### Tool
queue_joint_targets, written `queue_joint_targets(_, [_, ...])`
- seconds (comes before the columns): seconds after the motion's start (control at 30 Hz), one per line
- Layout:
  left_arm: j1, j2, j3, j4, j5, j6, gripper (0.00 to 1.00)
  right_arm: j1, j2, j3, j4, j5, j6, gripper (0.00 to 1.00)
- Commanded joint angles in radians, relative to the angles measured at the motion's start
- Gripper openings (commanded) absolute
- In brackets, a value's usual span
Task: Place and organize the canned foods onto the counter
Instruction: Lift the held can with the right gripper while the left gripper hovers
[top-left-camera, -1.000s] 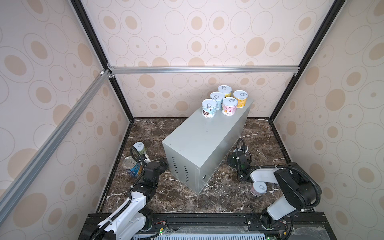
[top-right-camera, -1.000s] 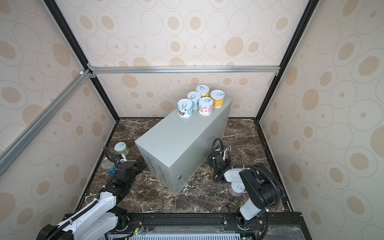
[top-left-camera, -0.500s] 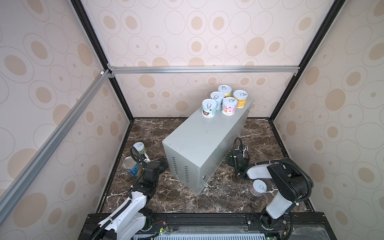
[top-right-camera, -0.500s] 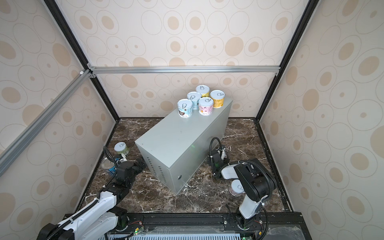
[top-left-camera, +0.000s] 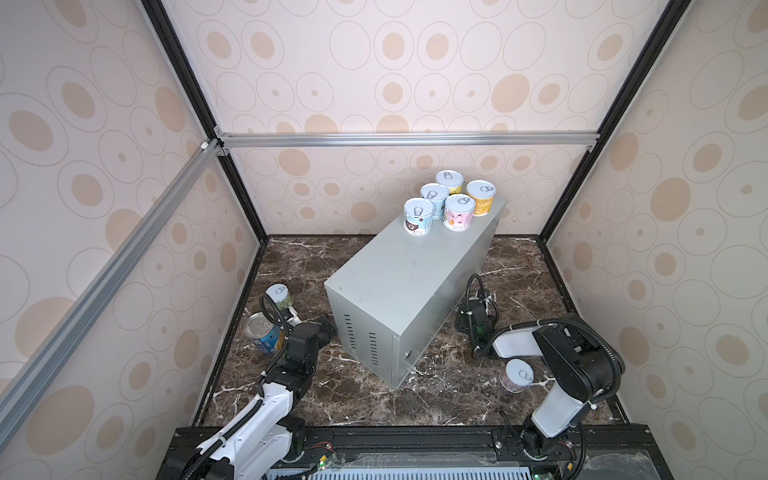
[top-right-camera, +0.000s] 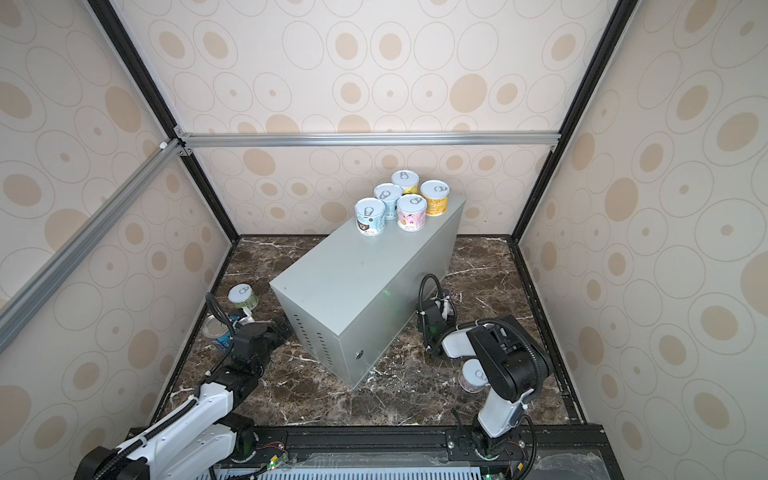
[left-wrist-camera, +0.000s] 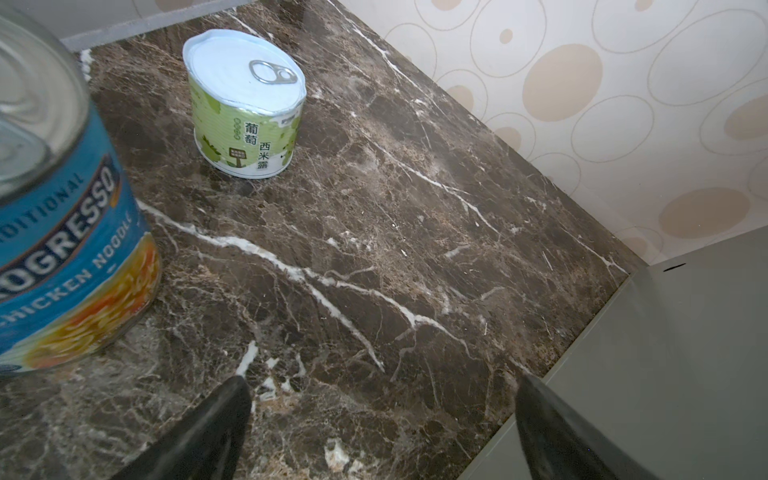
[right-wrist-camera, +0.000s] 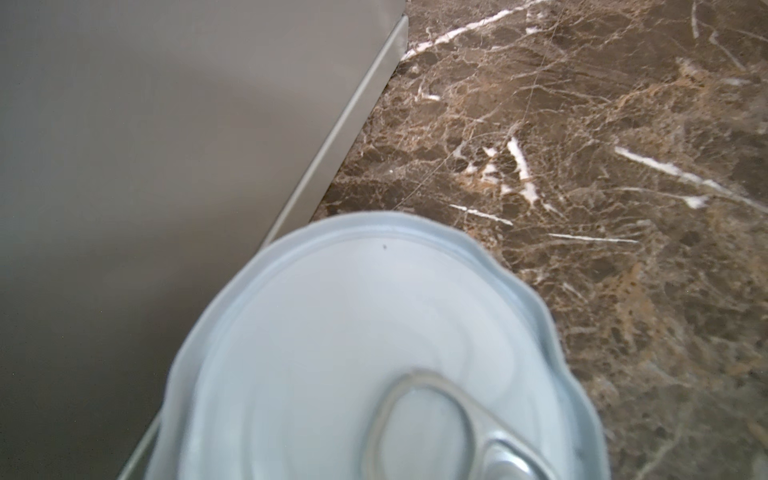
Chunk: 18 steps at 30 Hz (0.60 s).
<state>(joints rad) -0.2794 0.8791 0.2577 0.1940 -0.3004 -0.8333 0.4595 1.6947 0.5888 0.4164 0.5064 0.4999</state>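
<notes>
1. The right tool sits low over the marble surface, just beside the long side of the grey desk. Its wrist view is filled by the pale pull-tab lid of a short can directly under it. The jaws most likely grip that can.
2. The left tool is spread wide and empty, near the blue Progresso can and a green short can.
3. 5 cans stand upright in a cluster at the desk's far end, and 1 more pale can stands by the right arm.
4. The step in hand looks like the pickup. It calls for jaws set squarely across the can's wall, below the rim, with only enough squeeze to hold (a thin wall would likely dent).
5. The lift should go straight up past the desk's top edge before any sideways move, since the can sits close to that side.
6. The can should be set down upright, in line with the cluster.
</notes>
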Motion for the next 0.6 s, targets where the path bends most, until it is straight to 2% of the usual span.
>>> queue_joint_targets(0.0, [0.009,-0.028,-0.004,-0.008,-0.005,0.012,0.99,0.001,-0.070,0.002,-0.025,0.007,-0.017,0.58])
queue_joint_targets(0.33, [0.010,-0.113,0.012,-0.088,0.016,0.024,0.99,0.001,-0.295,-0.028,-0.209,-0.068,-0.048,0.55])
queue_joint_targets(0.57, [0.010,-0.164,0.043,-0.165,0.052,0.029,0.99,0.000,-0.503,-0.010,-0.425,-0.153,-0.079,0.54])
